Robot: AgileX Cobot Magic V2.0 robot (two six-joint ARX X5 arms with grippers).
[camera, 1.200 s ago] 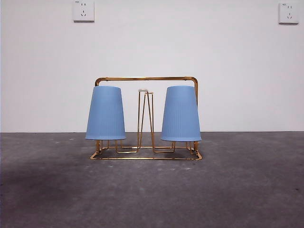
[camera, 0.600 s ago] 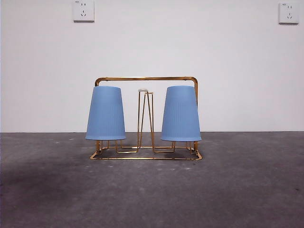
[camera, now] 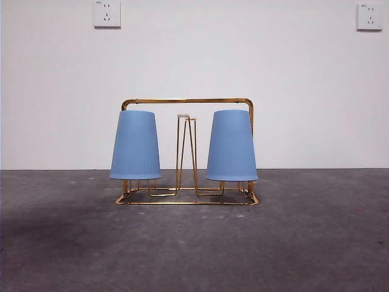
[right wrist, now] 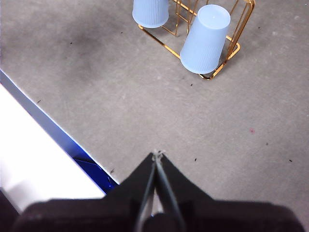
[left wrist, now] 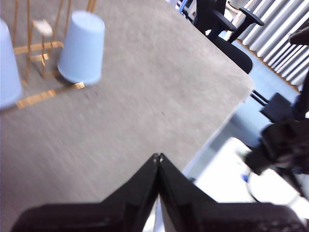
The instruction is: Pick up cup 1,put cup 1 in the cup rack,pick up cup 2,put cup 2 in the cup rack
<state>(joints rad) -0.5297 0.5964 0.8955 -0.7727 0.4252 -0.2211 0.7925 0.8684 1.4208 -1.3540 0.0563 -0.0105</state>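
we see both cups (camera: 135, 145) (camera: 231, 145) inverted on the cup rack (camera: 187, 101); task looks done. left hand (left wrist: 158, 157) and right hand (right wrist: 157, 154) closed, empty, well clear; nothing left but to wait.

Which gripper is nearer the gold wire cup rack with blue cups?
Neither clearly: left gripper and right gripper each hover near a table edge, both well apart from the gold wire cup rack.

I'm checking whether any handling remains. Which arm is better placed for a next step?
Neither: both blue cups already sit upside down on the cup rack. The left gripper and right gripper are shut, away from it.
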